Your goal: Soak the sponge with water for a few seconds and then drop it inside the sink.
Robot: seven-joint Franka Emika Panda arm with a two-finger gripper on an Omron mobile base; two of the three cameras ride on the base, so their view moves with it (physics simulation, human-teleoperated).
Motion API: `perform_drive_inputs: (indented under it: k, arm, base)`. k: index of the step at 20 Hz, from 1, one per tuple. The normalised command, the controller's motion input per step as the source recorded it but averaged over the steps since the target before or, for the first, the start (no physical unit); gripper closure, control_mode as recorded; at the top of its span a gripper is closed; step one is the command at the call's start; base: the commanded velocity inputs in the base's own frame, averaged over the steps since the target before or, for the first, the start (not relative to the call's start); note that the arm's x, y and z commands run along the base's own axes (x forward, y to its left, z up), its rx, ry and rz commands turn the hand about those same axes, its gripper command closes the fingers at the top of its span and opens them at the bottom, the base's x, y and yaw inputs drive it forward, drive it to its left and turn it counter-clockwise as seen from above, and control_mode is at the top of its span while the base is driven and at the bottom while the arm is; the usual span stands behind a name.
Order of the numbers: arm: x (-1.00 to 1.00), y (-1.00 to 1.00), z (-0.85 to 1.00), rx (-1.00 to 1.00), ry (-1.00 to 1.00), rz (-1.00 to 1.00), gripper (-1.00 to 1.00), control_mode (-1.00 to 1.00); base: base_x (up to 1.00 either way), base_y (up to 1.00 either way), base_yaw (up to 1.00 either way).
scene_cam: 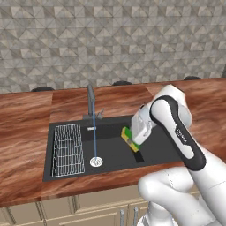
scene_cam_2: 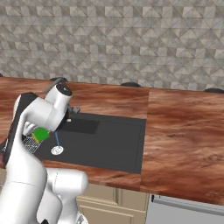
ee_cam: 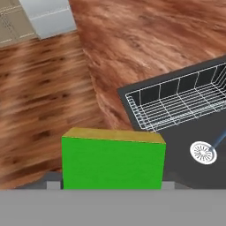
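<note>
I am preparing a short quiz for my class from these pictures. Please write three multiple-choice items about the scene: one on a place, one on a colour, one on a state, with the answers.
1. Where does the wire rack sit?
A. At the sink's left end
B. On the counter right of the sink
C. On the floor

2. What colour is the sponge's large face?
A. Blue
B. Green
C. Red

3. Is the water running?
A. No, the tap is dry
B. Yes, a thin stream falls to the drain
C. The basin is full to the rim

Answers:
1 A: the left base view shows the rack inside the sink, left of the drain.
2 B: the hand view shows a bright green face with a yellow edge.
3 B: a pale blue line runs from the tap to the drain.
</note>
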Motion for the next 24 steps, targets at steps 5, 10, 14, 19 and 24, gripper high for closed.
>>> perform_drive_inputs:
  k: [5,10,14,19,24]
  arm:
    - [0.15,-0.04,-0.07,0.1,-0.18,0.0,1.0,-1.0]
    - [0.27,0.0,0.0,0.02,-0.05,0.0,1.0,-1.0]
    - [0.26,0.0,0.0,0.0,0.01,0.0,1.0,-1.0]
    - [0.44,-0.01,0.0,0.0,0.06,0.0,1.0,-1.0]
    - [0.47,-0.02,0.0,0.0,0.01,0.0,1.0,-1.0]
  base:
    - [0.0,0.0,0.0]
    - [0.0,0.0,0.0]
    - [0.0,0.0,0.0]
    - [0.0,0.0,0.0]
    - [0.0,0.0,0.0]
